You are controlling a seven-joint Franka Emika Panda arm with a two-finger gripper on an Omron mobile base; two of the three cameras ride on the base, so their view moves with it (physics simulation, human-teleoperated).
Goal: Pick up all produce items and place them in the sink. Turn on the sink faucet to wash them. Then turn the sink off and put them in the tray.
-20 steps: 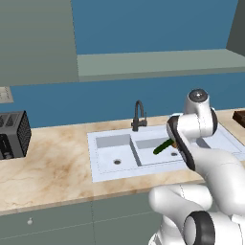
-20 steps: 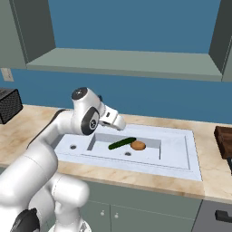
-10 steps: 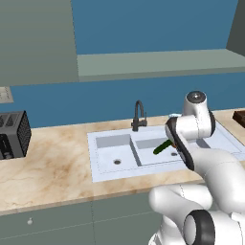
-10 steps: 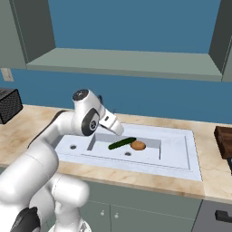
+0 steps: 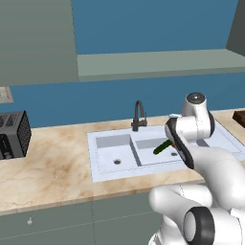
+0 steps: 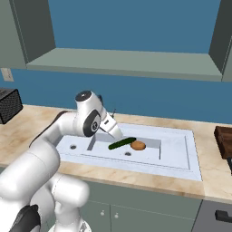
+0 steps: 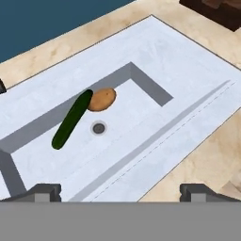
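Note:
The dark green cucumber (image 7: 71,119) lies slanted in the larger basin of the pale sink (image 7: 188,94), its upper end touching the brown potato (image 7: 101,99) just above the round drain (image 7: 98,127). From the right base view, the cucumber (image 6: 121,143) and potato (image 6: 138,145) rest side by side in the sink (image 6: 181,154). My gripper (image 6: 117,132) hovers over the left part of that basin, pointing down at them. It is open (image 7: 121,192), fingertips wide apart, holding nothing. The black faucet (image 5: 139,115) stands behind the sink. The dark brown tray (image 6: 224,141) sits on the counter at far right.
A black toaster (image 5: 12,135) stands at the counter's left end. Marble counter (image 5: 52,167) surrounds the sink. A shelf and cabinets hang above the blue back wall. My own arm covers part of the right basin in the left base view.
My hand has dipped slightly lower toward the larger basin. The cucumber and potato have not moved.

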